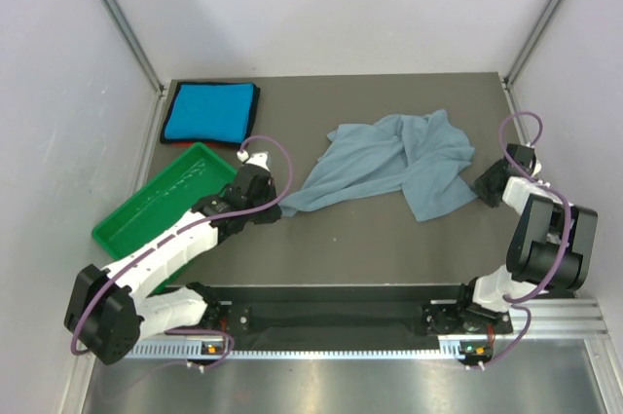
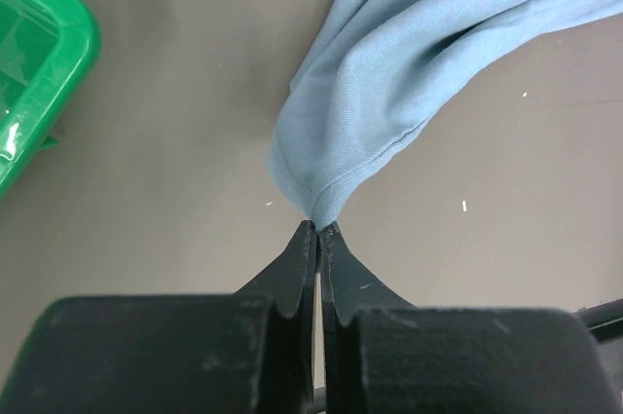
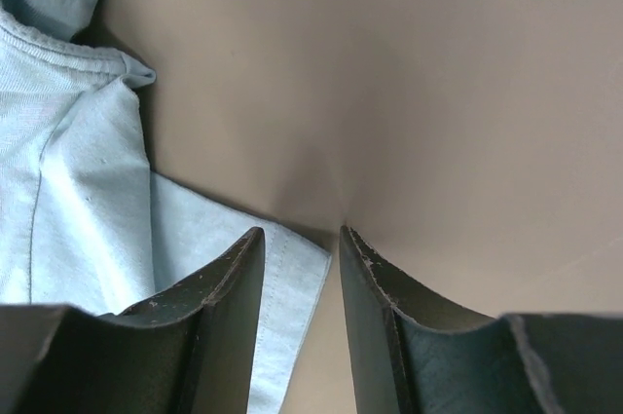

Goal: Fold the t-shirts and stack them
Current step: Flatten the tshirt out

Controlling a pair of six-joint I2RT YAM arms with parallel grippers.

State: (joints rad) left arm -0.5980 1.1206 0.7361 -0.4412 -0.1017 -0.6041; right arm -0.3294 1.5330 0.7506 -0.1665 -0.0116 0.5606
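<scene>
**Clerk:** Entry one, the left claw?

**Checker:** Fingers pressed together, tips pinching a hem corner of the grey-blue t-shirt. The cloth ran up and away from the tips in a bunched fold.

**Clerk:** Entry two, the right claw?

**Checker:** Fingers parted by a moderate gap, with a corner of the grey-blue t-shirt between the tips. One finger sat over the shirt's flat edge; whether it touched the cloth could not be told.

**Clerk:** Location of that shirt?

**Checker:** Crumpled, mid-table toward the right in the overhead view, lying between the two claws, its near-left corner pulled to a point.

**Clerk:** Second shirt?

**Checker:** The turquoise t-shirt, folded to a rectangle, lay at the far left corner, well apart from both claws.

**Clerk:** Other stock?

**Checker:** One green tray, on the left, just nearer than the folded shirt.
</scene>
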